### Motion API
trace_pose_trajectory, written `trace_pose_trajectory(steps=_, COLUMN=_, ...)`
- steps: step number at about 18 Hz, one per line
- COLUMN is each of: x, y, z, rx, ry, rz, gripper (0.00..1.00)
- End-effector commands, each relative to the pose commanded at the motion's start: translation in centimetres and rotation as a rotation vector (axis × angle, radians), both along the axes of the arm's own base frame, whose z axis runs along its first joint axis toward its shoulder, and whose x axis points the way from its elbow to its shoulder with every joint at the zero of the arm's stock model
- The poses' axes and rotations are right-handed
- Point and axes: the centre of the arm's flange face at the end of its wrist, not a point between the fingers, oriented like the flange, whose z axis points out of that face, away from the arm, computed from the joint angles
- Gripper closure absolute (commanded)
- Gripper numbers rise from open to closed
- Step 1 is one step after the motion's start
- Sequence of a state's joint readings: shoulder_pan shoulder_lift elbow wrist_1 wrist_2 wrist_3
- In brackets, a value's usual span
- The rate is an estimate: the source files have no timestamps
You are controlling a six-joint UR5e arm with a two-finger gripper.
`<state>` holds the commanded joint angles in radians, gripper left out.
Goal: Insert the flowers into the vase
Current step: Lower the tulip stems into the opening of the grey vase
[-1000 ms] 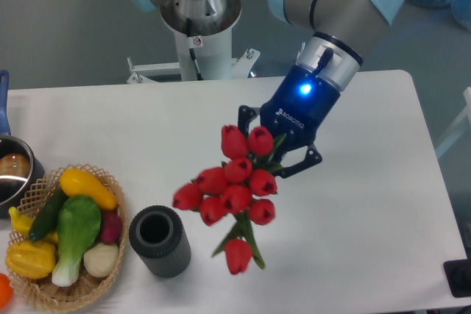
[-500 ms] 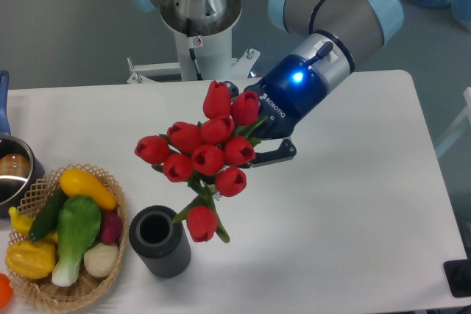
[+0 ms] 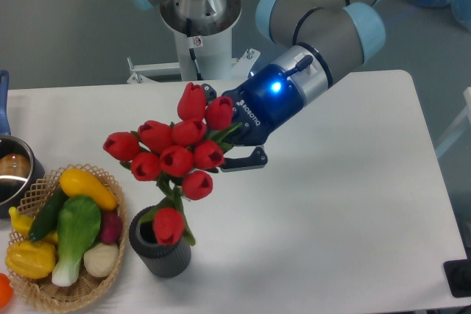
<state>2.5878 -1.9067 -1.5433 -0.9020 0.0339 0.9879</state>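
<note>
Blue-bodied and lit by a small blue lamp, my gripper [image 3: 234,137] hangs above the white desk [image 3: 353,196], tilted down toward the left, and it is clenched on the flowers [image 3: 173,158]. I can see one black finger [image 3: 246,161] jutting out under the bunch; the other is hidden behind the tulip heads. The bunch fans out from the gripper to the left and downward: red heads clustered just beside the gripper, green stems and leaves trailing lower. The lowest red head sits right over the mouth of the vase [image 3: 160,243], overlapping its rim from my view; I cannot tell whether any stem is actually inside it. The vase stands upright on the desk, below and left of the gripper. Just beside the vase on its left is a wicker basket [image 3: 66,284] of toy vegetables, and a metal pot [image 3: 15,174] sits at the desk's left edge.
</note>
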Motion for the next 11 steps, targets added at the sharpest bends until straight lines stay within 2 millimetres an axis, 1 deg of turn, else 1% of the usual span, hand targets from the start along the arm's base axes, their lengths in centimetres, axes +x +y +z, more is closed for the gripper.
trace_pose_trajectory(steps=2, x=-0.6, y=0.6, z=0.4, rx=0.020, ry=0.002, rz=-0.009, gripper=1.00)
trace_pose_trajectory(steps=3, x=-0.5, y=1.2, z=-0.1, rx=0.017, ry=-0.003, rz=-0.018, gripper=1.00)
trace_pose_trajectory(steps=7, x=-0.1, y=1.9, z=-0.5, rx=0.022, ry=-0.014, rz=-0.034, gripper=1.00)
trace_pose_trajectory(steps=11, x=0.1, y=2.7, z=-1.5, rx=0.024, ry=-0.021, rz=-0.050, gripper=1.00)
